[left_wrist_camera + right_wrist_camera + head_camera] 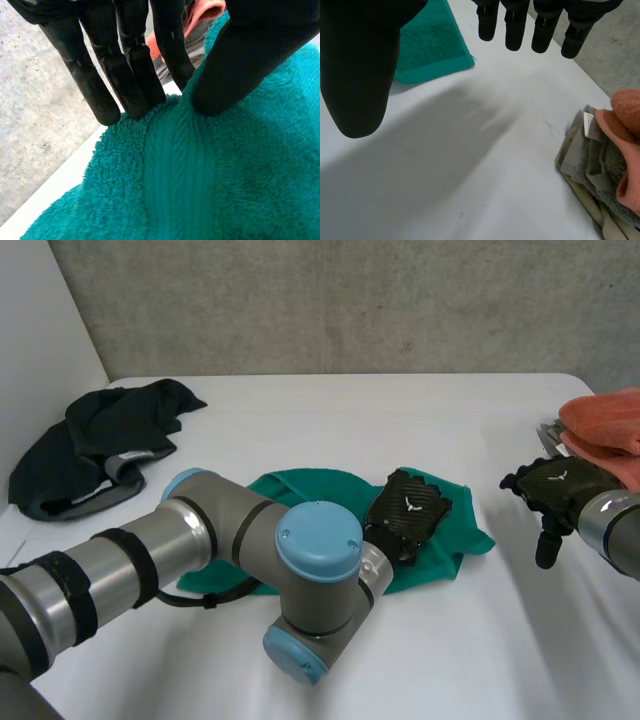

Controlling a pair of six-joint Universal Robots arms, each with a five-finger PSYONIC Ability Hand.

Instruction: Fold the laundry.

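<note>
Grey tubing with light-blue caps fills the near side, where the left arm bends sharply at the elbow and reaches across the white table. At its end the left hand lies palm down on the right-hand part of the teal towel, which sits crumpled in the middle of the table. In the left wrist view, its straight fingers stand behind a raised ridge of the looped terry and the thumb presses on the near side. It looks like a pinch on a ribbed band near the towel's edge, though the cloth hides the fingertips. To the right, well apart from the towel, the right hand hangs over bare table, fingers straight and loosely spread, thumb held wide, holding nothing. Just beyond it a nubbly coral towel lies on a folded grey towel at the table's right edge. Farther off at the left, a black garment with a pale grey band lies in a rumpled heap. A rough concrete wall stands behind the table.
</note>
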